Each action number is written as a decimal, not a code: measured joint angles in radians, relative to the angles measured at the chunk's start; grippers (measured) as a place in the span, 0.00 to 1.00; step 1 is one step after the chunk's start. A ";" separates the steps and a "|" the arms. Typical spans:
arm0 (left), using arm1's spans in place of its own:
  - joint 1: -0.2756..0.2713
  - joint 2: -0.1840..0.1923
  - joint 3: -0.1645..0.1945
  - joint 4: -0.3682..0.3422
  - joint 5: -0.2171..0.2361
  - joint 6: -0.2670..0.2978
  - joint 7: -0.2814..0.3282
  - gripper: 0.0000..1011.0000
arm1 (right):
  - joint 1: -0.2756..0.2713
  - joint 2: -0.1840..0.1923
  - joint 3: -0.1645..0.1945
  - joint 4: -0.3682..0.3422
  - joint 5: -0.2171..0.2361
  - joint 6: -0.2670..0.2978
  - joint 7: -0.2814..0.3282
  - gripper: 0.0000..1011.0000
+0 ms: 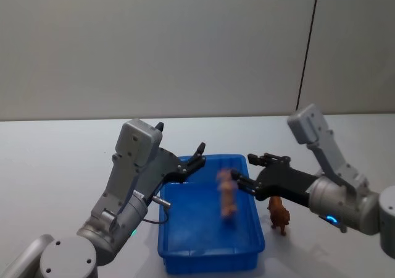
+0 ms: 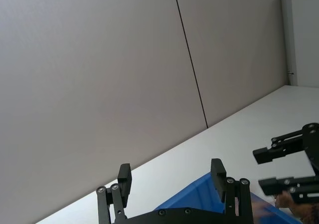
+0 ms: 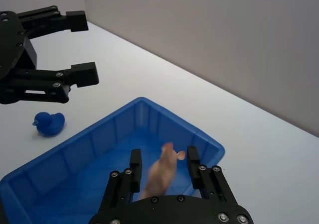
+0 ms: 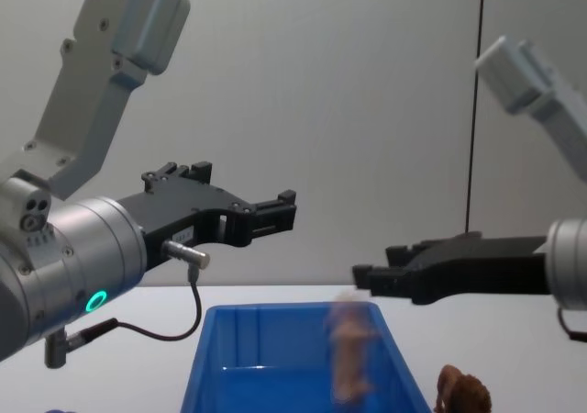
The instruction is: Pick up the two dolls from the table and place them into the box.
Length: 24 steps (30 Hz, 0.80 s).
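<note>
The pale pink pig doll (image 1: 226, 197) is a blur in mid-air over the blue box (image 1: 185, 261), just below my right gripper (image 1: 244, 170). In the right wrist view the pig (image 3: 162, 174) hangs between that gripper's (image 3: 163, 157) open fingers with a gap on each side, above the box (image 3: 144, 103). The reddish-brown doll (image 1: 279, 215) stands on the white table (image 1: 49, 167) right of the box, under my right arm. My left gripper (image 1: 199, 156) hovers open and empty over the box's far left corner.
A small blue toy duck (image 3: 49, 123) lies on the table beside the box, near my left gripper (image 3: 82, 46). A grey wall rises behind the table. Bare tabletop stretches left and far of the box.
</note>
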 joint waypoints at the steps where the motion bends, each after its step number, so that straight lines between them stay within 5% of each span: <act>1: 0.000 0.000 0.000 0.000 0.000 0.000 0.000 0.99 | 0.004 -0.003 -0.002 0.006 -0.004 0.002 0.007 0.53; 17: 0.000 0.000 0.000 0.000 0.000 0.000 0.000 0.99 | 0.028 -0.011 -0.014 0.057 -0.024 0.000 -0.004 0.99; 24: 0.000 0.000 0.000 0.000 0.000 0.000 0.000 0.99 | -0.022 0.025 0.011 0.018 0.020 -0.007 -0.074 0.99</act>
